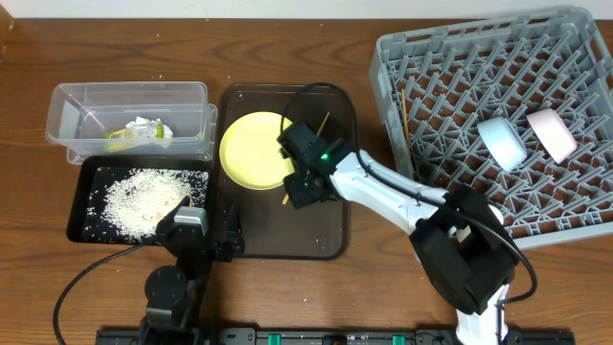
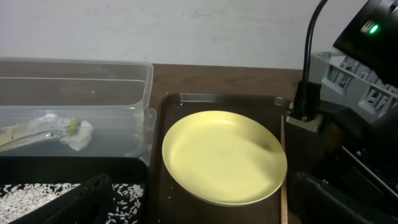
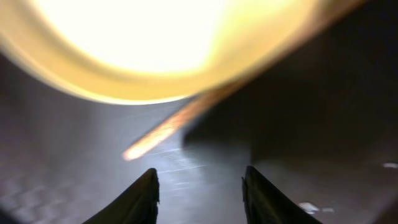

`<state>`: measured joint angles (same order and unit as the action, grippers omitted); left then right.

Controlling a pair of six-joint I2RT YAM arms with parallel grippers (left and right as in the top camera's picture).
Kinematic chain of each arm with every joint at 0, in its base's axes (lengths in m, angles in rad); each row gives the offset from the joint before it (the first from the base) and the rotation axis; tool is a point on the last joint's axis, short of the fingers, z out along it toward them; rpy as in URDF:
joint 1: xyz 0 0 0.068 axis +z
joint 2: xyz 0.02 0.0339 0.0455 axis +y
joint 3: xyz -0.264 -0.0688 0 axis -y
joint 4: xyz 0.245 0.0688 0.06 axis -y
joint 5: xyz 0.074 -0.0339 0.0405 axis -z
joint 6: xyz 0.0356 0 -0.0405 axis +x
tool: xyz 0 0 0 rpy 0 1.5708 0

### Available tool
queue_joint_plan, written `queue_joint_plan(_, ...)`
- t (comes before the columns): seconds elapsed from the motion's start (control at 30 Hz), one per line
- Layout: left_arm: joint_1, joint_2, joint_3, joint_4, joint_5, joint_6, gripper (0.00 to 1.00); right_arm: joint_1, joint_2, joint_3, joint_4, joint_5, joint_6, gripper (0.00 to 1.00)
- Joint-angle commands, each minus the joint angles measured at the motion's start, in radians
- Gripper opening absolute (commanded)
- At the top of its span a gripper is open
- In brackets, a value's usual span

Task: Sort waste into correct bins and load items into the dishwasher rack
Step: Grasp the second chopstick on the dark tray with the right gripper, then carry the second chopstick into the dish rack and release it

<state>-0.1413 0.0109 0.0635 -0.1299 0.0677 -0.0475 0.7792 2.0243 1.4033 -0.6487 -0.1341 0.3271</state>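
The right gripper [image 3: 200, 177] hangs spread and empty just short of the chopstick [image 3: 177, 123], which lies on the brown tray [image 3: 68, 155] close along the yellow plate [image 3: 155, 43], so I'd worry a careless pinch catches the rim or skids the stick away.
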Motion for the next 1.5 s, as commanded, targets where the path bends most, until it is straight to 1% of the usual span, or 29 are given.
queue_joint_plan(0.0,0.000,-0.007,-0.025,-0.010,-0.008,0.010,0.93,0.034,-0.026,-0.008,0.010,-0.029,0.023,0.45)
queue_joint_plan(0.1,0.000,-0.007,-0.025,-0.010,-0.008,0.010,0.93,0.048,-0.018,-0.009,0.035,0.061,0.102,0.54)
queue_joint_plan(0.17,0.000,-0.007,-0.025,-0.010,-0.008,0.010,0.93,0.055,-0.006,-0.009,0.063,0.105,0.143,0.56)
queue_joint_plan(0.3,0.000,-0.007,-0.025,-0.010,-0.008,0.010,0.93,0.060,0.034,-0.009,0.070,0.163,0.188,0.55)
queue_joint_plan(0.5,0.000,-0.007,-0.025,-0.010,-0.008,0.010,0.93,0.060,0.119,-0.009,0.069,0.164,0.193,0.50)
queue_joint_plan(0.67,0.000,-0.007,-0.025,-0.010,-0.008,0.010,0.93,0.055,0.124,-0.008,0.044,0.165,0.200,0.45)
queue_joint_plan(0.77,0.000,-0.007,-0.025,-0.010,-0.008,0.010,0.93,0.035,0.113,-0.008,0.009,0.177,0.200,0.36)
queue_joint_plan(0.87,0.000,-0.007,-0.025,-0.010,-0.008,0.010,0.93,0.005,0.093,-0.008,-0.044,0.195,0.201,0.33)
queue_joint_plan(1.0,0.000,-0.007,-0.025,-0.010,-0.008,0.010,0.93,-0.049,0.073,-0.008,-0.104,0.217,0.234,0.36)
queue_joint_plan(1.07,0.000,-0.007,-0.025,-0.010,-0.008,0.010,0.93,-0.082,0.074,-0.008,-0.102,0.217,0.234,0.39)
queue_joint_plan(1.13,0.000,-0.007,-0.025,-0.010,-0.008,0.010,0.93,-0.116,0.074,-0.008,-0.078,0.215,0.217,0.39)
queue_joint_plan(1.17,0.000,-0.007,-0.025,-0.010,-0.008,0.010,0.93,-0.132,0.074,-0.008,-0.058,0.205,0.182,0.34)
queue_joint_plan(1.23,0.000,-0.007,-0.025,-0.010,-0.008,0.010,0.93,-0.155,0.074,-0.008,-0.028,0.184,0.109,0.21)
queue_joint_plan(1.3,0.000,-0.007,-0.025,-0.010,-0.008,0.010,0.93,-0.165,0.076,-0.008,-0.022,0.182,0.094,0.12)
queue_joint_plan(1.43,0.000,-0.007,-0.025,-0.010,-0.008,0.010,0.93,-0.158,0.076,-0.008,-0.037,0.167,0.094,0.01)
queue_joint_plan(1.47,0.000,-0.007,-0.025,-0.010,-0.008,0.010,0.93,-0.157,0.072,-0.008,-0.040,0.155,0.094,0.01)
